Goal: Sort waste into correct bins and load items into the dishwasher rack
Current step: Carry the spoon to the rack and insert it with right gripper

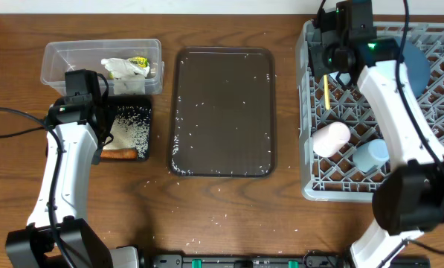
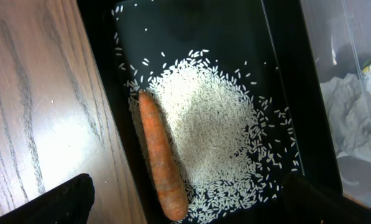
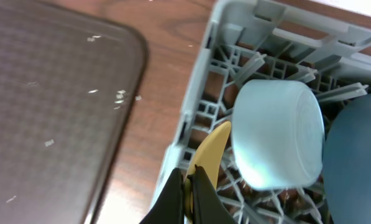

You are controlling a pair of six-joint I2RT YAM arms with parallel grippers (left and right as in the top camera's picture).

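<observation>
My left gripper (image 2: 185, 202) is open over the shallow black tray (image 2: 235, 37), which holds a pile of white rice (image 2: 216, 130) and the orange carrot stick (image 2: 161, 155); in the overhead view it (image 1: 95, 123) hovers above that tray (image 1: 129, 134). The clear tub (image 1: 58, 63) holds crumpled white paper with the yellow-green wrapper (image 1: 129, 67). My right gripper (image 3: 188, 180) is shut on the pale yellow spoon (image 3: 210, 152) at the grey rack's (image 3: 201, 106) left wall, beside the white-and-light-blue bowl (image 3: 278, 134) and the dark blue plate (image 3: 359, 162). The pink cup (image 1: 332, 138) and the light blue cup (image 1: 372, 155) lie in the rack (image 1: 311, 186).
The dark brown serving tray (image 1: 222, 112) lies between the bins and the rack, with scattered rice grains on it, mostly along its left and front edges. A few grains lie on the wooden table (image 1: 229, 216) in front of it.
</observation>
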